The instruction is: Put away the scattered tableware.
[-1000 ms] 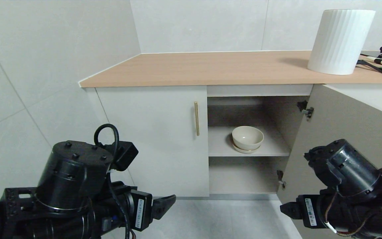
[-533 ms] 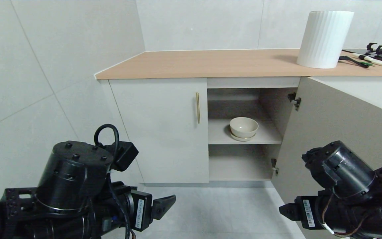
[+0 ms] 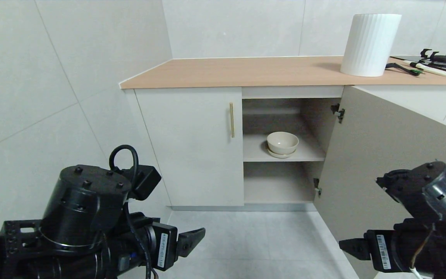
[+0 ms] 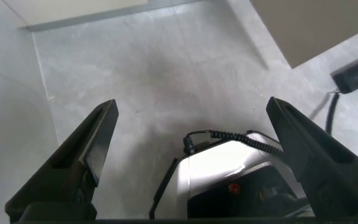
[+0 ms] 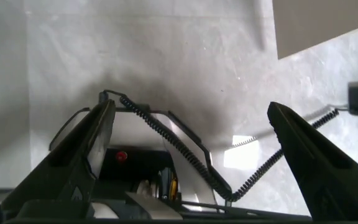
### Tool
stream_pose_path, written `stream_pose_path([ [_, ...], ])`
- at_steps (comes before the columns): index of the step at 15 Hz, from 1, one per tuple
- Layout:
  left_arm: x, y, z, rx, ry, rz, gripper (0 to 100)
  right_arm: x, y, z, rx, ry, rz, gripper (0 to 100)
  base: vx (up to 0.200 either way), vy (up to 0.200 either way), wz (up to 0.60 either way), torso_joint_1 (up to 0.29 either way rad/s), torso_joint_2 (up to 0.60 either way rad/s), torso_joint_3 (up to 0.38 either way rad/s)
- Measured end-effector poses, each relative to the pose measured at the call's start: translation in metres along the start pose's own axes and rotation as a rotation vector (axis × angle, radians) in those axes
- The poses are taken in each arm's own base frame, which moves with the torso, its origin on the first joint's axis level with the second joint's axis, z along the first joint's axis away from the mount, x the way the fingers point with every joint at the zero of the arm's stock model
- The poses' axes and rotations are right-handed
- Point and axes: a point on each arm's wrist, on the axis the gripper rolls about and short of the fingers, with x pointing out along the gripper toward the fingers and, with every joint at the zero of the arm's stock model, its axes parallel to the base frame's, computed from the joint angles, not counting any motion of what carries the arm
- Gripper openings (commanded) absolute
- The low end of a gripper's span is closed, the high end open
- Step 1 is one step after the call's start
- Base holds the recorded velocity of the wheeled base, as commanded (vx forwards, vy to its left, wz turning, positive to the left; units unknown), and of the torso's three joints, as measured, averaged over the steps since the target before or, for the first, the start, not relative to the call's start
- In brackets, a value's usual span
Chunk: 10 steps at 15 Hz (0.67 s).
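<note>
Smooth, pale wall tiles [image 3: 52,77] surround a matt grey cabinet [image 3: 192,147] topped by a flat wood-grain bench [image 3: 246,71]. The cabinet's right door [image 3: 381,155], a plain slab on metal hinges, stands swung open. The left door is shut.

A tall white ribbed cylinder [image 3: 370,44] stands on the bench. Low over grey floor tiles, the left claw [image 4: 191,106] and right claw [image 5: 190,107] each have their black, wedge-shaped fingers spread wide apart.

On the cabinet's upper shelf [image 3: 254,153] sits a round cream bowl [image 3: 282,142], smooth and slightly glossy. It rests on a shallow plate [image 3: 281,155], of which only the rim shows. A slim brass bar handle [image 3: 231,120] runs upright on the shut door.

The thin utensils [image 3: 432,70] just beside the cylinder are too small to tell apart, and a dark stove grate [image 3: 445,59] is cut off at the edge.
</note>
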Motion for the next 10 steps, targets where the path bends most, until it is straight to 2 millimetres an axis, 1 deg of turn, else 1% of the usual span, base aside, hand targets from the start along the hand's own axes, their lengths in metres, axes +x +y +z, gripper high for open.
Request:
stream_pose_path([
  [3,0.0,0.0,0.0,0.001,-0.001,0.006,100,-0.007,-0.022,0.001,0.068,-0.027,-0.036,100,0.0,-0.2,0.0,0.001,0.0,0.002],
  [7,0.0,0.0,0.0,0.002,-0.007,0.018,100,-0.007,-0.037,0.004,0.125,-0.037,-0.086,100,0.0,-0.2,0.0,0.0,0.0,0.001],
  [10,0.0,0.0,0.0,0.002,-0.006,0.02,100,-0.004,-0.052,0.01,0.13,-0.036,-0.143,100,0.0,-0.2,0.0,0.001,0.0,-0.001],
])
